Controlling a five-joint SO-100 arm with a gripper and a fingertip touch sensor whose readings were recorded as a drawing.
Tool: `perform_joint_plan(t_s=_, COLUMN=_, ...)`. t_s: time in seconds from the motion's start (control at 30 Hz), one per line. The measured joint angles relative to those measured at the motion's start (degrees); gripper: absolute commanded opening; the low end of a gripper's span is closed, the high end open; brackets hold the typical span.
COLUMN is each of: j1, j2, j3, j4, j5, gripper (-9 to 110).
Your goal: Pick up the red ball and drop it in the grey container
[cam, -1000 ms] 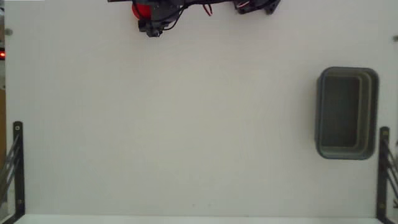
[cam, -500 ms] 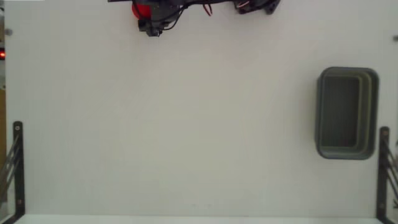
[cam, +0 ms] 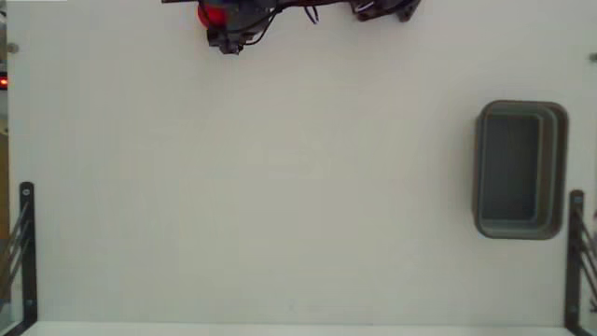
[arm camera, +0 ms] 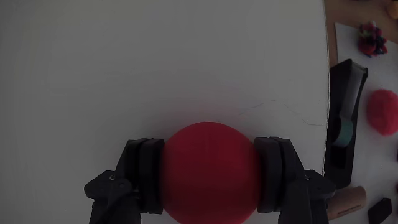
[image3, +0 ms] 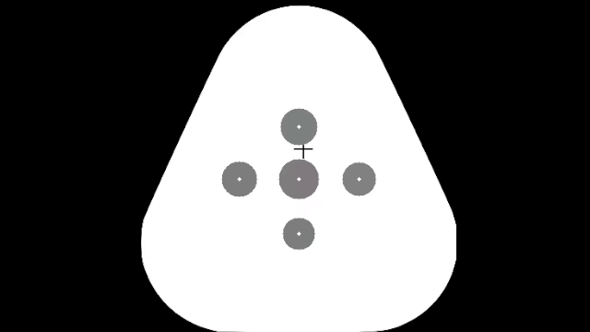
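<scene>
In the wrist view the jaws are closed on the red ball (arm camera: 209,173), one dark pad (arm camera: 144,175) pressed flat against each side, so the ball sits squarely at its widest part and is unlikely to roll out; the gripper (arm camera: 209,177) carries it clear above the white desk (arm camera: 155,68), which suits a carry rather than a push. Past the desk's right edge in that view lie a black bracket (arm camera: 344,112), another red object (arm camera: 383,111) and small odds and ends, none of them part of the job. In the fixed view the ball (cam: 214,15) shows only as a red patch among the dark arm parts at the far edge, left of centre. The grey container (cam: 520,169) stands open-topped and empty near the right edge, well apart from the ball, with bare desk between them. Judging from this, the pick is done and what remains is a long sideways travel, then a release over the tub's opening.
</scene>
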Motion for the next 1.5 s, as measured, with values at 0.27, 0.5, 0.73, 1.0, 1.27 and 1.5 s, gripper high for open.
perform_joint_plan(t_s=0.27, j1=0.00, j2=0.00, j3=0.00, j4=0.00, j5=0.00, gripper=79)
perform_joint_plan(t_s=0.5, j1=0.00, j2=0.00, j3=0.00, j4=0.00, j5=0.00, gripper=78)
perform_joint_plan(t_s=0.73, j1=0.00, j2=0.00, j3=0.00, j4=0.00, j5=0.00, gripper=76)
perform_joint_plan(t_s=1.0, j1=0.00, j2=0.00, j3=0.00, j4=0.00, j5=0.00, gripper=74)
perform_joint_plan(t_s=1.27, j1=0.00, j2=0.00, j3=0.00, j4=0.00, j5=0.00, gripper=72)
perform_joint_plan(t_s=1.5, j1=0.00, j2=0.00, j3=0.00, j4=0.00, j5=0.00, gripper=70)
